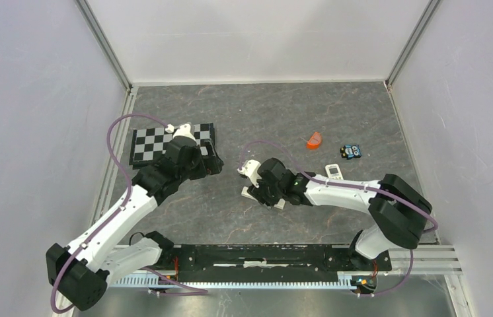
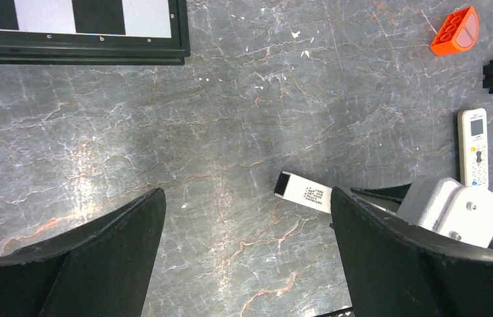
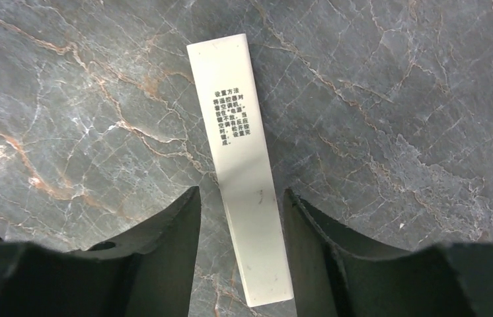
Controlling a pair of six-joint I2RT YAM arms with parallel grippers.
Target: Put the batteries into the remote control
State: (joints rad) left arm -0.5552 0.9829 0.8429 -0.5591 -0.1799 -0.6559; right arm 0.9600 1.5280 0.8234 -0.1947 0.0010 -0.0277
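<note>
Straddling the remote control (image 3: pixel 240 165) with the right gripper (image 3: pixel 242 193), jaws partway apart, a sliver of gap on either side, nothing clamped yet. Lying label-side up near the middle of the tabletop (image 1: pixel 264 112), with no open battery bay on show. Holding the left gripper (image 2: pixel 247 191) spread wide and empty, close to the checkerboard (image 1: pixel 164 142) by the left edge.

Reads as the grasp step: best to close squarely on the long sides, well centred, keeping off the end where a cover would probably slide. Easy does it, or risk skating it across the smooth stone.

No batteries visible anywhere, and no tray or box either. Toward the right edge, spotting a second handset (image 2: pixel 474 146), buttons up.
</note>
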